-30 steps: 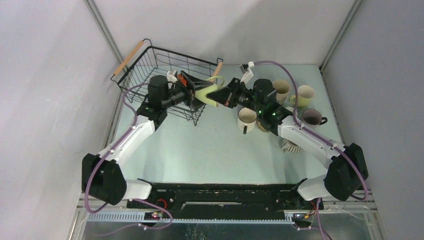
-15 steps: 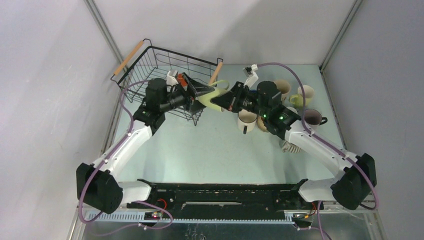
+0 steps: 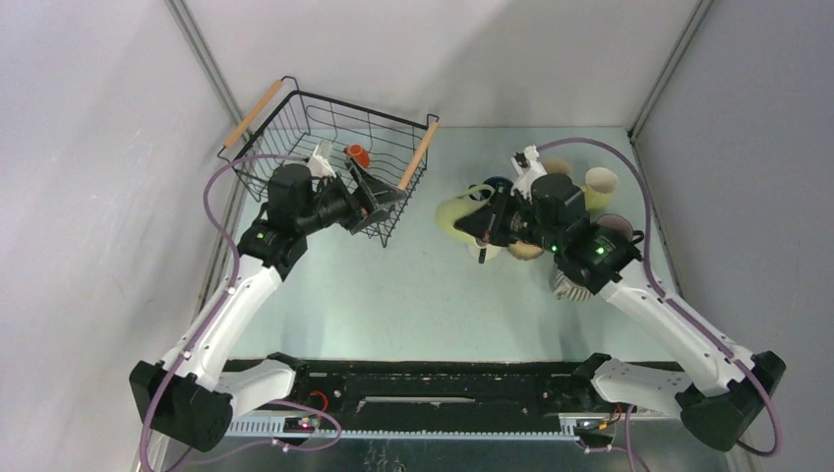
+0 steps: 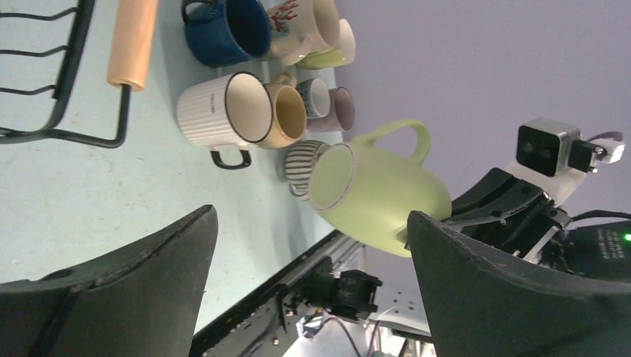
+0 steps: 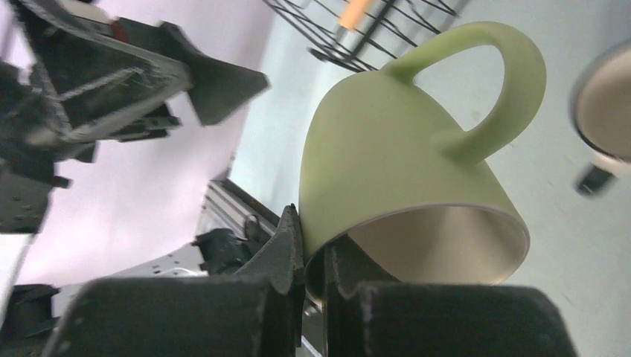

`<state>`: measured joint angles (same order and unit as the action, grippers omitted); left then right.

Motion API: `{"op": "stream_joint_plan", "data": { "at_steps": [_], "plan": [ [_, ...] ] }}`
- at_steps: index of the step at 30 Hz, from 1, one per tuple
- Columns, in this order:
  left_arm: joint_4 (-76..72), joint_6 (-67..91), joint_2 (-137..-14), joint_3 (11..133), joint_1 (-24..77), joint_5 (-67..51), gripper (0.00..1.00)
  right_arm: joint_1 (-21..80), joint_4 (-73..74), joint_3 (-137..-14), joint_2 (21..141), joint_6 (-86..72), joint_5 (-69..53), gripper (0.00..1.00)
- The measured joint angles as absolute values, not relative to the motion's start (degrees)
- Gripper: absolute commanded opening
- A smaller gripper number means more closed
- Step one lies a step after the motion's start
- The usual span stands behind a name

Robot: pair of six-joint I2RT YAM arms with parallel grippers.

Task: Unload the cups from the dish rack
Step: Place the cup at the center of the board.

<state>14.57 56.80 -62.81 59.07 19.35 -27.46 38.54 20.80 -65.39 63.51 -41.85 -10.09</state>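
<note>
Pale green worktop enclosed by plain grey-white walls (left, back, right), metal posts at both back corners; soft, even light.

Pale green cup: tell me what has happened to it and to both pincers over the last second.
The pale green cup was handed over: the left pincer let go, opened wide and drew back over the dish rack, while the right pincer, shut on its rim, carried it rightward toward the cups on the table. The rack and those cups stayed put.
</note>
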Motion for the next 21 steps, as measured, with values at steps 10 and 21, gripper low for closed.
{"op": "stream_joint_plan", "data": {
  "at_steps": [10, 21],
  "plan": [
    [20.8, 48.1, -61.2, 59.1, 19.4, -24.3, 1.0, 38.6, 48.4, -70.0, 60.2, -39.6, 1.1, 0.0],
    [23.7, 43.9, -59.3, 59.4, 19.4, -23.0, 1.0, 38.9, 61.6, -69.8, 64.3, -39.0, 9.1, 0.0]
  ]
}}
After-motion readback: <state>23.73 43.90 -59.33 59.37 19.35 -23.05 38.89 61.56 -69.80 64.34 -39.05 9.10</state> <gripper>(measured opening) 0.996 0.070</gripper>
